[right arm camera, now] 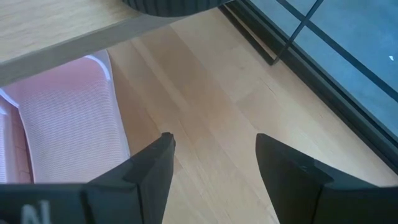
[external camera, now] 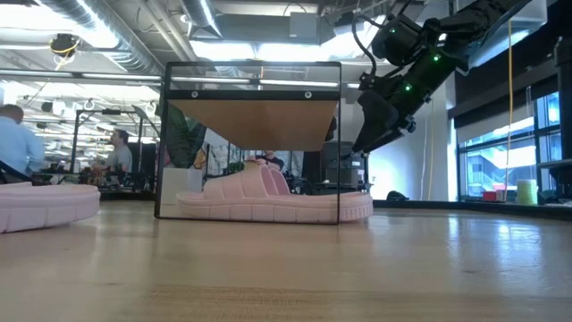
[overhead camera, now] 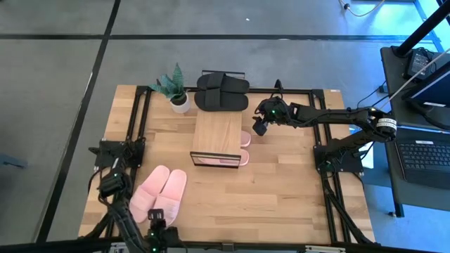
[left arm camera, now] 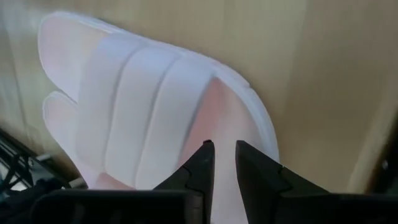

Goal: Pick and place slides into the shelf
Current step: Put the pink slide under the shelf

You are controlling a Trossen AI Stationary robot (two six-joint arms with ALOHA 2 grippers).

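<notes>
While the wooden table (overhead camera: 281, 190) carries everything, the shelf (overhead camera: 219, 135), a pale board on a thin black frame, stands mid-table with one pink pair (external camera: 273, 199) beneath; black slides (overhead camera: 221, 91) lie at its far end. Ribbed soft pink slides (overhead camera: 159, 193) rest near-left, under the left gripper (left arm camera: 224, 152), fingers nearly together, gripping nothing. Right gripper (overhead camera: 261, 126) hangs spread, empty, right of the shelf.

1. We see the right arm (overhead camera: 337, 116) stretched across the table from its base on the right side, elbow bent near the edge, wrist reaching toward the middle.
2. Its right gripper (right arm camera: 214, 158) hangs above the tabletop with the fingers spread wide and nothing between them.
3. The left arm (overhead camera: 116, 193) sits folded low at the near left corner.
4. Its left gripper (left arm camera: 224, 158) points downward, fingers drawn nearly together with a narrow gap.
</notes>
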